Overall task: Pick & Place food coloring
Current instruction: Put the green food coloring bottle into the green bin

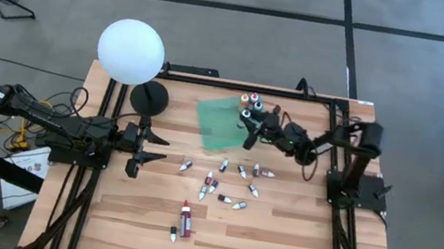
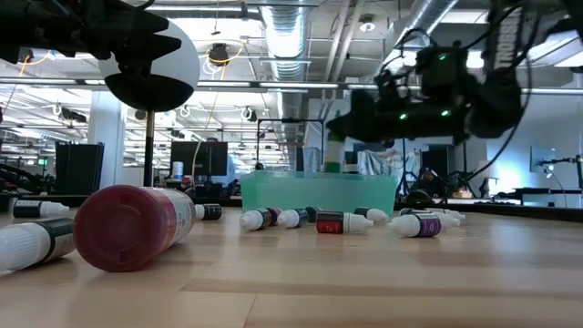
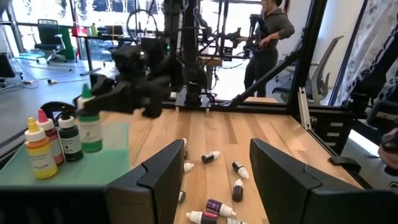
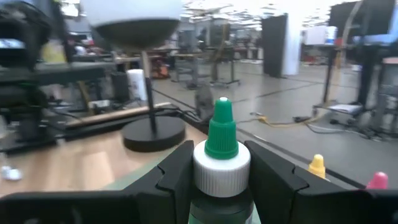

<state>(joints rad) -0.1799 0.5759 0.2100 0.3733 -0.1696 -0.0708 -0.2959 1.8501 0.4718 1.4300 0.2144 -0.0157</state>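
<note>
1. While your right gripper (image 4: 221, 165) hangs over the green tray (image 1: 214, 126), its fingers are clamped on a green-capped bottle (image 4: 221, 152) of food coloring.
2. You have three more bottles (image 3: 55, 140) standing upright on the tray, just beside the held one.
3. Your left gripper (image 3: 214, 171) waits near the lamp base (image 1: 149, 97), fingers apart and holding nothing.
4. You can see small dropper bottles (image 1: 215, 181) lying scattered on the table (image 1: 294, 234), with a red bottle (image 2: 127, 226) on its side nearer the front.

Green tray (image 3: 93, 168): three upright bottles stand on it, one yellow (image 3: 38, 152), one red (image 3: 50, 134), one dark (image 3: 69, 135); a fourth, green-capped bottle (image 3: 90, 127) is held above it.
</note>
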